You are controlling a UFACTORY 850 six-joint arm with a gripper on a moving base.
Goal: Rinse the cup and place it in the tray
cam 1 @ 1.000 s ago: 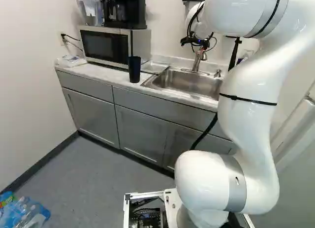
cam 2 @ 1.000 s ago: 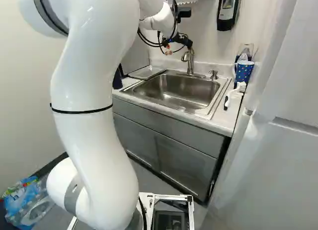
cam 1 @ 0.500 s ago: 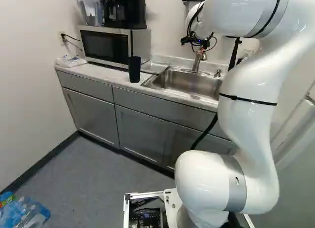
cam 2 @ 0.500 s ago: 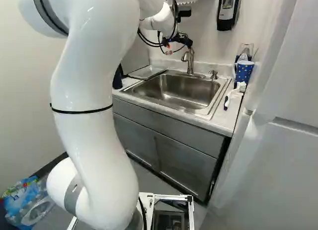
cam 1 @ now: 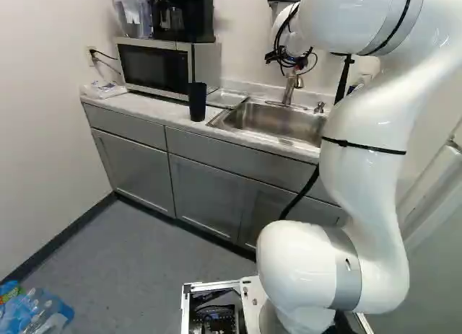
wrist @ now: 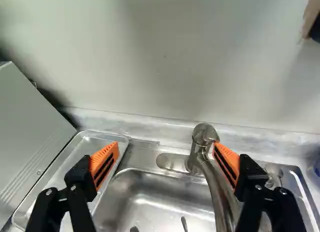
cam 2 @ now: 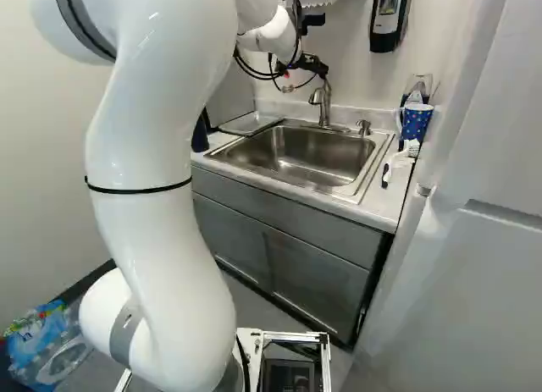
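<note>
The dark cup [cam 1: 197,102] stands upright near the front edge of the surface [cam 1: 162,112], just beside the sink [cam 2: 296,155]. Above the sink, the end effector [cam 2: 309,65] is released, its fingers spread wide with nothing gripped between them. Beyond the cup, the metal tray [wrist: 82,152] lies between the microwave [cam 1: 155,66] and the basin. The faucet [wrist: 203,137] rises at the sink's back, in front of the wall [wrist: 190,56].

In the right base view the arm [cam 2: 161,231] partly hides the dark cup [cam 2: 201,136] by the counter's [cam 1: 148,110] front edge; the left one crops the coffee maker [cam 1: 189,20].
</note>
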